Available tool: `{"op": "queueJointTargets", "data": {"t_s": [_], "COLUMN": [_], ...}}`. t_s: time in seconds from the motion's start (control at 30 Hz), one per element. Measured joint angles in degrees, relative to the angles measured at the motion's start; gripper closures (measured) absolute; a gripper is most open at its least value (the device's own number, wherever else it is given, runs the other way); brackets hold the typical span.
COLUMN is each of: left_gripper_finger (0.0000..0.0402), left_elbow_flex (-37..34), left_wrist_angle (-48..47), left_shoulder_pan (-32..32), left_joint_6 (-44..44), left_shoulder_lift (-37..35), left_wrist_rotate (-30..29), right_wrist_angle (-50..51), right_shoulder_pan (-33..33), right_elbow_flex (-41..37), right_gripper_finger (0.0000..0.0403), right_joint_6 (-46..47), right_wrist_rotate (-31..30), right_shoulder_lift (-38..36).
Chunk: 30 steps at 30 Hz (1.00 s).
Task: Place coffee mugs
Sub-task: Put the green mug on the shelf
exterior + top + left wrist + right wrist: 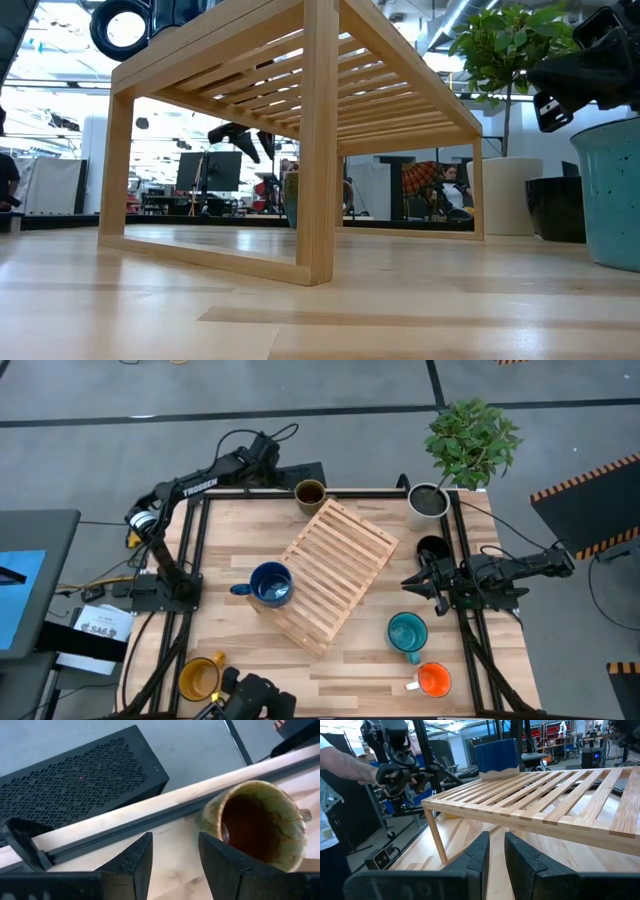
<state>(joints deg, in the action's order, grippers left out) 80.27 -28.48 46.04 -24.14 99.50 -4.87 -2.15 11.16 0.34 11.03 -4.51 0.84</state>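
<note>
Left wrist view, olive-brown mug (260, 822) (streaky glaze)

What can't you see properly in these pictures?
- Yellow mug: in the high view, a dark device at the bottom edge covers its near side.
- Black mug: the right gripper overlaps it in the high view, and the low view shows only a dark block.
- Teal mug: cut off by the low view's right edge.
- Olive-brown mug: the left gripper's finger hides its near wall.
</note>
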Motion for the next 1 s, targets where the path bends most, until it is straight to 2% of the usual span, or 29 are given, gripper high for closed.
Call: {"op": "queueJointTargets", "data": {"t_s": [0.43, 1.0], "left_gripper_finger": [0.0259, 0.0259], "left_elbow_flex": [0.00, 0.00], "left_wrist_angle": [5.29, 5.45], "left_shoulder_pan": [-0.01, 1.14], "left_joint_6": [0.97, 1.38], "left_shoulder_lift": [0.00, 0.00], "left_wrist_rotate": [-0.49, -0.45], "right_wrist_angle": [0.00, 0.00], "right_shoulder_pan": [0.00, 0.01], "right_elbow_flex": [0.02, 0.01], "right_gripper_finger": [0.0316, 0.0316], "right_joint_6": [0.00, 0.00], "right_wrist_rotate": [0.00, 0.00], "right_shoulder_lift": [0.00, 0.00]}}
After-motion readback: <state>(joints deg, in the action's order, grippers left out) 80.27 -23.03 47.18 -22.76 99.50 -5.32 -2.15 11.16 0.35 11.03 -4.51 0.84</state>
